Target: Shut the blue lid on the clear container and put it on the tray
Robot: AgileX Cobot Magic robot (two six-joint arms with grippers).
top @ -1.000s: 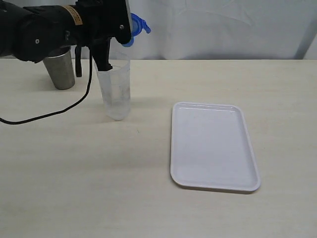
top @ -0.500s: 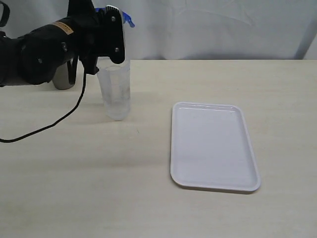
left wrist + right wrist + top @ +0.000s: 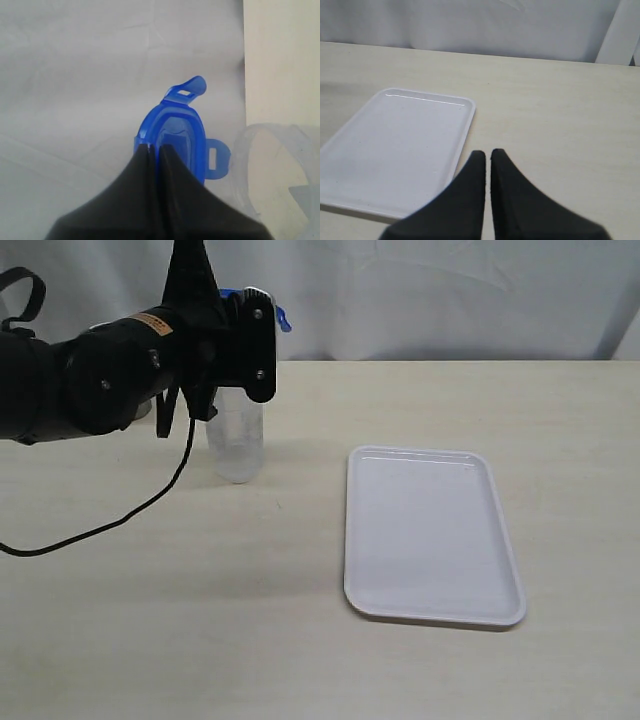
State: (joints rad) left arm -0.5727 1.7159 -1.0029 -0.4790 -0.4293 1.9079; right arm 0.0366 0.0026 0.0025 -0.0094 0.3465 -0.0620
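My left gripper [image 3: 262, 312] is shut on the blue lid [image 3: 281, 316], held on edge just above the clear container [image 3: 237, 447]. In the left wrist view the black fingertips [image 3: 170, 150] pinch the lid [image 3: 179, 127], whose flaps stick out, and the container's open rim [image 3: 272, 150] lies just beside it. The arm hides the container's upper part in the exterior view. The white tray [image 3: 430, 535] lies flat to the right of the container with nothing on it. My right gripper [image 3: 487, 154] is shut on nothing, hovering over the table near the tray's [image 3: 395, 140] corner.
A black cable [image 3: 120, 525] trails from the left arm across the table on the left. A white backdrop stands behind the table's far edge. The steel cup is hidden behind the left arm.
The left arm has moved slightly down with the lid, which now sits lower over the container. The arm now covers the container's top and the steel cup.
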